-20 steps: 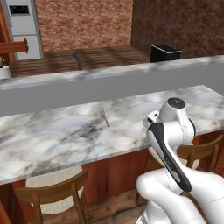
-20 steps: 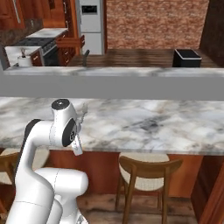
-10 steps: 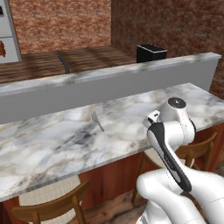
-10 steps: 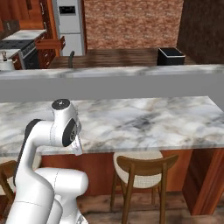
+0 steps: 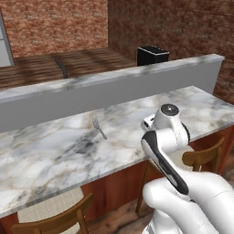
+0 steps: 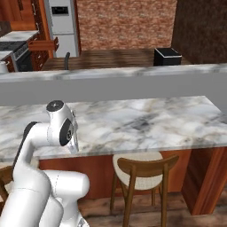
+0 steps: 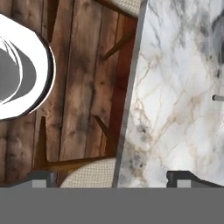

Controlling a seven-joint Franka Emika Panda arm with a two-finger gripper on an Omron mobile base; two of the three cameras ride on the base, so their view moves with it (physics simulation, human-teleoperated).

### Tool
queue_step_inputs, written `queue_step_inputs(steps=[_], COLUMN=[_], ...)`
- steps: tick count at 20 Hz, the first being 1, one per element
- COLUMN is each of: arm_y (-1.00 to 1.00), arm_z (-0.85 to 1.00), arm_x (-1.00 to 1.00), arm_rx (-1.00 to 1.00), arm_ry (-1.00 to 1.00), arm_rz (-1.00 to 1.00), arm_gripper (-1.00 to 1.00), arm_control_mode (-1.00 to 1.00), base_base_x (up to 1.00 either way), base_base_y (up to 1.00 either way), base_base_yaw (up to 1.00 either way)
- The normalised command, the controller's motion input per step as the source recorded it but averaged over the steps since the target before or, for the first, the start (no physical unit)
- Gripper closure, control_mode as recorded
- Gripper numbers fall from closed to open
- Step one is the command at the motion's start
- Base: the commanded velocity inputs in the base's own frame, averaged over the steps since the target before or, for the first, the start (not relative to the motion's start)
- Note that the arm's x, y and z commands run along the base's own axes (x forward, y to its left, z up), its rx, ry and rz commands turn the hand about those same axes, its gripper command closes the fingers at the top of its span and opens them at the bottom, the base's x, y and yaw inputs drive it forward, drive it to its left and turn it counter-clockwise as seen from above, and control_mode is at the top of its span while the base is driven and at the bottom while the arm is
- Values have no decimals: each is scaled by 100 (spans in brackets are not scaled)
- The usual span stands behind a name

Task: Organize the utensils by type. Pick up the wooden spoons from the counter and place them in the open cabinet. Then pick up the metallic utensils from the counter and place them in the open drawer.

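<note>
- Centrally in the left base view, a silver fork (image 5: pixel 98 127) lies on the white marble counter (image 5: pixel 55 155).
- At the hand view's bottom, the gripper (image 7: pixel 111 178) stands wide open, holding nothing.

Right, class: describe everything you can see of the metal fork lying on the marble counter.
The fork is a thin silver-grey metal utensil lying flat on the white, grey-veined counter. Its tines point toward the grey raised ledge at the back, and its slim handle runs toward the front edge, slightly angled. It sits beside a dark vein patch in the marble. Nothing touches it except the countertop. In the hand view, what may be one end of it pokes in at the right edge.
</note>
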Motion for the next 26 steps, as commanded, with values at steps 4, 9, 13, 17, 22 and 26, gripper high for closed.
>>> queue_step_inputs(steps=[4, 9, 13, 17, 22, 26], arm_y=[48, 38, 3, 0, 0, 6], arm_z=[0, 0, 7, 36, 47, 42], arm_x=[87, 90, 72, 48, 19, 0], arm_rx=[-4, -4, 0, 0, 0, -9], arm_ry=[1, 5, 1, 1, 6, 13], arm_rz=[-4, 3, 23, 30, 28, 22], arm_gripper=[-100, -100, -100, -100, -100, -100], arm_control_mode=[-100, -100, -100, -100, -100, -100], base_base_x=[0, 0, 0, 0, 0, 0], base_base_y=[0, 0, 0, 0, 0, 0], base_base_yaw=[0, 0, 0, 0, 0, 0])
